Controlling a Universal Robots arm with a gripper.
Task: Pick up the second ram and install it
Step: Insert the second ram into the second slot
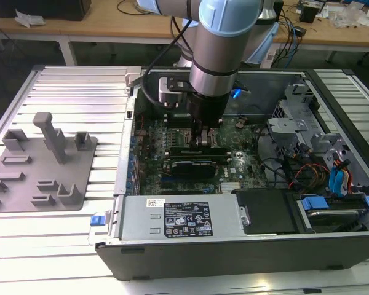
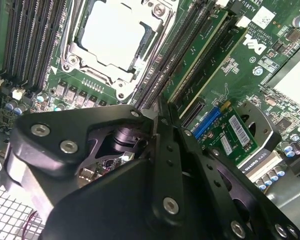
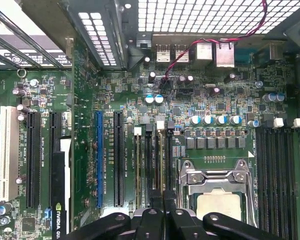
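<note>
A ribbed metal worktable [image 1: 67, 92] carries an open computer case [image 1: 246, 246], with a wooden bench [image 1: 111, 24] behind. Nearest the exterior camera runs the case's power supply [image 1: 178, 218]; beyond it lies the motherboard [image 1: 234, 166]. The gripper [image 1: 204, 140] reaches down among the memory slots [image 3: 152, 165] beside the processor socket [image 3: 215, 192] (its fingers look pressed together in both wrist views). The second ram [image 2: 200, 60] stands seated in a slot, just ahead of the fingertips. A grey parts holder [image 1: 43, 166] sits at the exterior view's left.
</note>
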